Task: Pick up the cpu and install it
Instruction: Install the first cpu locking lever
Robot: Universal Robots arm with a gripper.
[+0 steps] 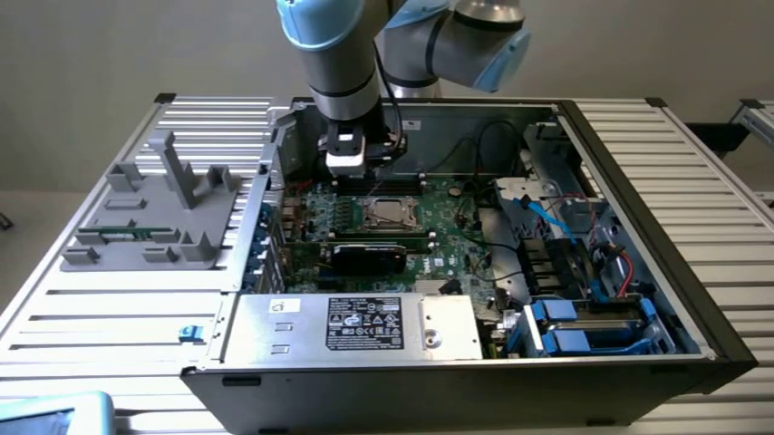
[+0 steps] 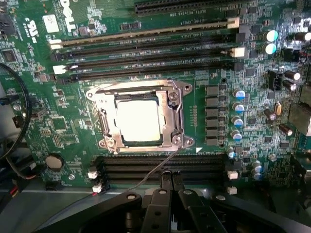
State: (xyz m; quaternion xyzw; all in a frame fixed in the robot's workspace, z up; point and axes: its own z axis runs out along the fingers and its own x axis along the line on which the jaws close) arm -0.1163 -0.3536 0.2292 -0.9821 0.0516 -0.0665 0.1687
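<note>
Silver cpu (image 2: 138,120) sits in its socket (image 2: 177,118), glare-washed; tool (image 2: 172,176) closed, empty.

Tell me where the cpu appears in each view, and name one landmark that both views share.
Exterior view: the cpu lies in the motherboard socket, about the middle of the open computer case.
Wrist view: the cpu sits near the picture's centre, inside the metal socket frame.
Shared landmark: the black memory slots between the cpu and the shut tool.
</note>
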